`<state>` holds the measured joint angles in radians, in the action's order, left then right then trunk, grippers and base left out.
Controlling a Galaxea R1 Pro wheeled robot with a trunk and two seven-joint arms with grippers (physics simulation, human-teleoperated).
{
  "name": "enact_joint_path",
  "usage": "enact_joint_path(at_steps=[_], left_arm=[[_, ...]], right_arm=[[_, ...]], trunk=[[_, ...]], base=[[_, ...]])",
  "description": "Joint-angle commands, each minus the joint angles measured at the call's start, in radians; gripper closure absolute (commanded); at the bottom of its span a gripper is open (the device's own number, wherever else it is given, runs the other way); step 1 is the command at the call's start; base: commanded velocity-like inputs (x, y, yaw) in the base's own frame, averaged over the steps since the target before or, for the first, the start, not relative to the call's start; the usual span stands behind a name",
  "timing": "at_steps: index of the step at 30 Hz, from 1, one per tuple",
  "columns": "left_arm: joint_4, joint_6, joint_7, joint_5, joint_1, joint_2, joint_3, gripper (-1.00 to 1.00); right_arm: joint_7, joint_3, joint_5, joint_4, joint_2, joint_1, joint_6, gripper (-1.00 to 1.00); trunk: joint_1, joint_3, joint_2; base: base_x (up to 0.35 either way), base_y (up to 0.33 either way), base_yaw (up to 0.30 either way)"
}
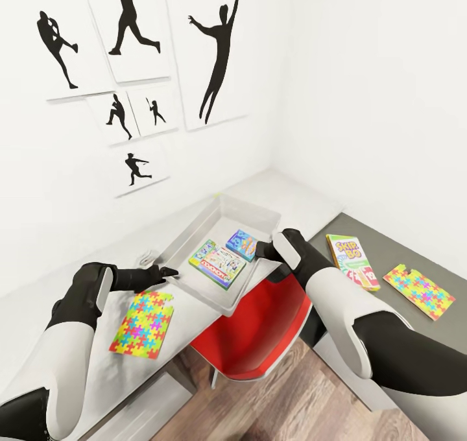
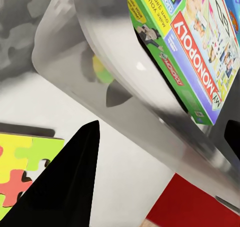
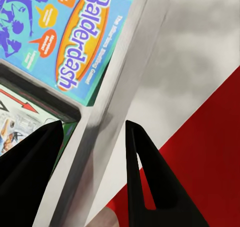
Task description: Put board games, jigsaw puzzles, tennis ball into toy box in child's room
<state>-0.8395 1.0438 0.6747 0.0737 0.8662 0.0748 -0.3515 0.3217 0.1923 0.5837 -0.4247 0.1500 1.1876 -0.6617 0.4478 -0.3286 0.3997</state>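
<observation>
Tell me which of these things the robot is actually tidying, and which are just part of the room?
Part of the job:
toy box
Monopoly game and Balderdash game, already inside it
Skip-Bo game
jigsaw puzzle near the left arm
jigsaw puzzle on the dark section

Just there:
table
red chair
silhouette pictures

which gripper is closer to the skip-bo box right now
Right. The right gripper sits at the toy box rim, a short way from the Skip-Bo box. The left gripper is beyond the toy box's other side.
</observation>
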Motion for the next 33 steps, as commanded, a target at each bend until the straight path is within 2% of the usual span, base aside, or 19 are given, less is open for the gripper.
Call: enact_joint_path(at_steps=[1, 7, 8, 21, 22, 33], left_arm=[[0.008, 0.003, 0.008, 0.005, 0.001, 0.000, -0.003, 1.00], [0.008, 0.003, 0.008, 0.003, 0.001, 0.000, -0.003, 1.00], [0.008, 0.003, 0.008, 0.003, 0.001, 0.000, -0.004, 1.00], [0.008, 0.003, 0.008, 0.004, 0.001, 0.000, -0.012, 1.00], [0.008, 0.003, 0.008, 0.004, 0.001, 0.000, -0.012, -1.00], [0.008, 0.003, 0.008, 0.005, 0.001, 0.000, -0.018, -1.00]], right_arm=[[0.005, 0.010, 0.021, 0.020, -0.004, -0.001, 0.004, 1.00], [-0.001, 0.010, 0.021, 0.020, -0.004, -0.002, 0.004, 1.00], [-0.002, 0.010, 0.021, 0.020, -0.004, -0.002, 0.004, -1.00], [-0.006, 0.010, 0.021, 0.020, -0.004, -0.002, 0.004, -1.00], [-0.006, 0.010, 0.021, 0.020, -0.004, -0.002, 0.004, -1.00], [-0.006, 0.010, 0.022, 0.020, -0.004, -0.002, 0.004, -1.00]], trunk=[[0.002, -0.003, 0.000], [0.002, -0.003, 0.000], [0.002, -0.003, 0.000], [0.002, -0.003, 0.000], [0.002, -0.003, 0.000], [0.002, -0.003, 0.000]], base=[[0.000, 0.000, 0.000], [0.000, 0.000, 0.000], [0.000, 0.000, 0.000], [0.000, 0.000, 0.000], [0.000, 0.000, 0.000], [0.000, 0.000, 0.000]])
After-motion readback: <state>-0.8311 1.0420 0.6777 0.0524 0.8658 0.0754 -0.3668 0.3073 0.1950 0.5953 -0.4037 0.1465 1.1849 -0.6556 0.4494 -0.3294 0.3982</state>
